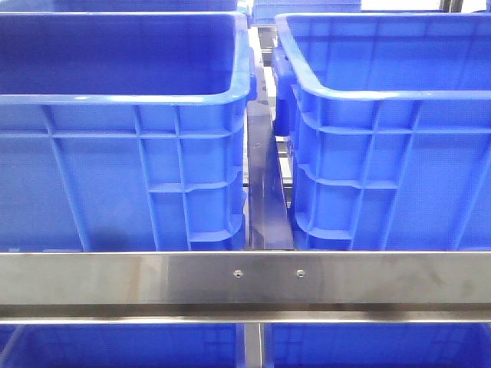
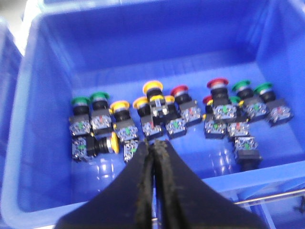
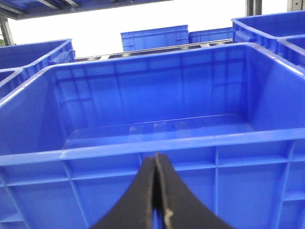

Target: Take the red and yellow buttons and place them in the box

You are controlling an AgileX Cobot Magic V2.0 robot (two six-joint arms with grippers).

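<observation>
In the left wrist view a blue crate (image 2: 43, 119) holds several push buttons with red, yellow and green caps on black and clear bases. A red-capped one (image 2: 179, 90) and a yellow-capped one (image 2: 153, 87) stand near the middle of the row. My left gripper (image 2: 153, 144) is shut and empty, above the crate's near side, close to a yellow button lying on its side (image 2: 113, 143). My right gripper (image 3: 156, 156) is shut and empty, in front of the outer wall of an empty blue box (image 3: 143, 145). Neither gripper shows in the front view.
The front view shows two large blue crates, a left one (image 1: 123, 100) and a right one (image 1: 383, 96), side by side behind a steel rail (image 1: 245, 280), with a narrow gap between them. More blue crates (image 3: 155, 37) stand behind in the right wrist view.
</observation>
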